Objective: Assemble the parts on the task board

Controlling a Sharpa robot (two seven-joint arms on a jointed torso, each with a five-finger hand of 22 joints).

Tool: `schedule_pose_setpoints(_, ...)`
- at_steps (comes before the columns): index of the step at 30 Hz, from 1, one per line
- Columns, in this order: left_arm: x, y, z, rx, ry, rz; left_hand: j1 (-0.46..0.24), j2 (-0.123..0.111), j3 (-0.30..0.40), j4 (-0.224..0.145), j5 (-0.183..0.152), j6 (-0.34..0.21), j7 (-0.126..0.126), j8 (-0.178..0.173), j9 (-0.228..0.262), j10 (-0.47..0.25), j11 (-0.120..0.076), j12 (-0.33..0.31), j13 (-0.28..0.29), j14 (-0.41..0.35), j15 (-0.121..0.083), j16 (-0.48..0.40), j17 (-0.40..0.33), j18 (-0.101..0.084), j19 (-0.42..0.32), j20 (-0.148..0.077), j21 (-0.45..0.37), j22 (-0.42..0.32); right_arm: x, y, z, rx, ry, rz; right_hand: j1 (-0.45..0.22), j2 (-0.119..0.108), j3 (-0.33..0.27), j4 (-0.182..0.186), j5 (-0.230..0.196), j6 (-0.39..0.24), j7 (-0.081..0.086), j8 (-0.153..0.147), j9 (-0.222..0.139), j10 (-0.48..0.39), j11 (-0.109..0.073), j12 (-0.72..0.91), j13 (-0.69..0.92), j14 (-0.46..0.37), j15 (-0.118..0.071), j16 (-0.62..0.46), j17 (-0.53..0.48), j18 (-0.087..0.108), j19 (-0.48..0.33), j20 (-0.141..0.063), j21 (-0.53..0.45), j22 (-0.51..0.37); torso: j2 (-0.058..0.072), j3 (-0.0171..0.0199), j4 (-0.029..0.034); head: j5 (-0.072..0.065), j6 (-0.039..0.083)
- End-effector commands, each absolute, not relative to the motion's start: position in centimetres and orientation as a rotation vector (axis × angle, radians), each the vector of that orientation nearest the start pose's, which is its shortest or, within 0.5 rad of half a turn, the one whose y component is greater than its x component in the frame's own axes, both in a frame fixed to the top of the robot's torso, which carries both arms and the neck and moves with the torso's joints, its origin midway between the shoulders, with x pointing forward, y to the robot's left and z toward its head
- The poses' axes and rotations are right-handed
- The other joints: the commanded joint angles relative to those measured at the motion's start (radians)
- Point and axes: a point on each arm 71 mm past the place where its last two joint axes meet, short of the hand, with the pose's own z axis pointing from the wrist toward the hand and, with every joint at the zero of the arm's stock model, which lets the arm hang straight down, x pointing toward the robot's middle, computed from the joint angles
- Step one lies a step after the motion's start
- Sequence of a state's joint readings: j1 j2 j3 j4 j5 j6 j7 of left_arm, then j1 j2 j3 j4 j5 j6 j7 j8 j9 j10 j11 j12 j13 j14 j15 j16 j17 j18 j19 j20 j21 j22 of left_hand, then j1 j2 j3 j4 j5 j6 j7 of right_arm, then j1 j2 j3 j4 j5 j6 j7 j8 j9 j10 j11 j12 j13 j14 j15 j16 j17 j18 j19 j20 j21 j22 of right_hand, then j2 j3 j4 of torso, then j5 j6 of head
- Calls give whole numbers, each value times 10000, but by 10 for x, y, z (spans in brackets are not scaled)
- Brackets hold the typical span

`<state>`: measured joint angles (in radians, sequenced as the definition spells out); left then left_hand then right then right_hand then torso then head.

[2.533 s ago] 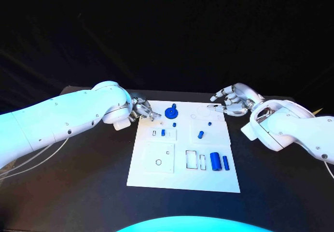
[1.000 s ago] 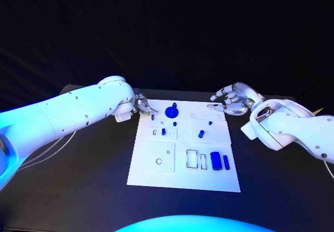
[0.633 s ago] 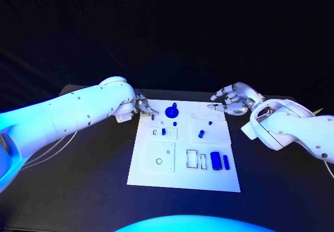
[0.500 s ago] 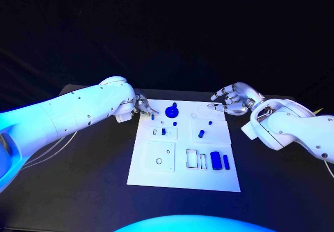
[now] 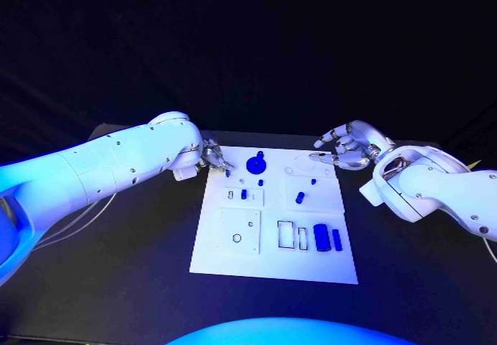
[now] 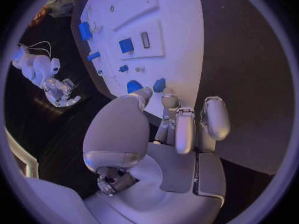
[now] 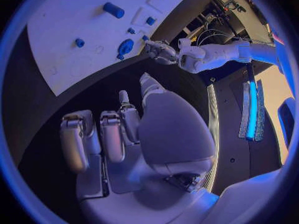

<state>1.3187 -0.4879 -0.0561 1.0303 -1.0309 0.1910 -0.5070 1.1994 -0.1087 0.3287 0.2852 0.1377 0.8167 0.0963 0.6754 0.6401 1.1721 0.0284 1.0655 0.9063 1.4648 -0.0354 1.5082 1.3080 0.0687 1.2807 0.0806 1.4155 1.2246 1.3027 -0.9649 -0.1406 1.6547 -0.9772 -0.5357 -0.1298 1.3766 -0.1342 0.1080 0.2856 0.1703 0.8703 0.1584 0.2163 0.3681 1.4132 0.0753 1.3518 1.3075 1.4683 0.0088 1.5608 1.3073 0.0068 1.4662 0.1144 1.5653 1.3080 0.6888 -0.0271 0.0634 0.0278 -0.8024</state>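
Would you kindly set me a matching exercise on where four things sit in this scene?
Things:
1. left robot hand
2. right robot hand
3. thick blue cylinder
4. round blue part

Places:
A. lying on the near right part of the task board
B. at the board's far right corner
C. at the board's far end, between the two hands
D. at the board's far left corner

Pairs: 1-D, 2-B, 3-A, 4-C

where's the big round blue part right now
In the head view it sits at the far end of the task board, the round blue part just beside the left hand.
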Motion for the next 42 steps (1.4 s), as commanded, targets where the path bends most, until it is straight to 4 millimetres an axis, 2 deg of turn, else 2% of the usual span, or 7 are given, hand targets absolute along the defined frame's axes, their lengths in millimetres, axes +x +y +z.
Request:
schedule_pose_setpoints(1, 572, 174, -195, -2615, 22750, -3435, 202, -4, 82, -2, 39, 60, -16, -61, -10, -51, -50, 57, 4, 701, 23, 24, 1697, 109, 31, 60, -11, 11, 470, -236, -161, 3636, 16154, 7759, -99, 35, 32, 20, 55, -54, 20, 65, 11, -73, 8, -23, 772, 925, -59, -65, 2224, -68, 1046, -73, 55, 2628, -2, -1, 6, 10, -27)
schedule_pose_setpoints(17, 573, 175, -195, -2805, 22771, -3593, 1224, 244, 566, -102, 17, 103, -101, -41, -7, -1, -130, 110, 16, 722, -46, 63, 1745, 95, 76, 13, 9, 94, 470, -236, -161, 3633, 16148, 7763, -97, 55, 51, 13, 73, -57, 18, 83, 17, -74, 6, -26, 768, 923, -61, -69, 2215, -68, 1046, -74, 55, 2628, -1, 6, 0, 16, -41)
schedule_pose_setpoints(25, 573, 175, -196, -2843, 22859, -3639, 1845, 301, 1491, -354, 34, 22, -112, -26, 22, 17, -155, 70, -56, 736, -68, 90, 1779, 92, 82, -14, 13, 132, 470, -236, -161, 3630, 16146, 7766, -97, 55, 51, 13, 73, -57, 18, 83, 17, -74, 6, -26, 768, 923, -61, -69, 2215, -68, 1046, -74, 55, 2628, 0, 6, -3, 26, -47)
schedule_pose_setpoints(30, 573, 176, -197, -2940, 22876, -3692, 1905, -21, 2946, -909, 72, -115, -41, 100, 167, 37, -107, 13, -120, 743, -42, 104, 1794, 86, 101, -13, 37, 191, 470, -236, -161, 3627, 16141, 7768, -97, 55, 51, 13, 73, -57, 18, 83, 17, -74, 6, -26, 768, 923, -61, -69, 2215, -68, 1046, -74, 55, 2628, -8, 11, 0, 37, -50)
schedule_pose_setpoints(32, 573, 177, -197, -2997, 22856, -3720, 1515, -228, 3789, -1220, 77, -121, -7, 226, 287, 107, -70, 34, -130, 747, -9, 111, 1800, 83, 114, -3, 60, 232, 470, -236, -161, 3624, 16139, 7771, -97, 55, 51, 13, 73, -57, 18, 83, 17, -74, 6, -26, 768, 923, -61, -69, 2215, -68, 1046, -74, 55, 2628, -10, 11, 1, 42, -56)
schedule_pose_setpoints(38, 572, 180, -196, -3432, 22736, -3973, 913, -502, 4858, -1916, 144, -34, -9, 406, 461, 291, -99, 173, -8, 773, -35, 143, 1844, 56, 235, -23, 157, 404, 470, -236, -161, 3621, 16125, 7776, -97, 55, 51, 13, 73, -57, 18, 83, 17, -74, 6, -26, 768, 923, -61, -69, 2215, -68, 1046, -74, 55, 2628, -12, 7, 6, 65, -44)
schedule_pose_setpoints(42, 570, 182, -194, -3888, 22699, -4360, 687, -584, 5164, -2131, 229, 38, -27, 450, 510, 403, -119, 263, 87, 798, -53, 178, 1897, 33, 327, -43, 219, 519, 470, -236, -161, 3620, 16110, 7779, -97, 55, 51, 13, 73, -57, 18, 83, 17, -74, 6, -26, 768, 923, -61, -69, 2215, -68, 1046, -74, 55, 2628, -27, 14, 14, 79, -50)
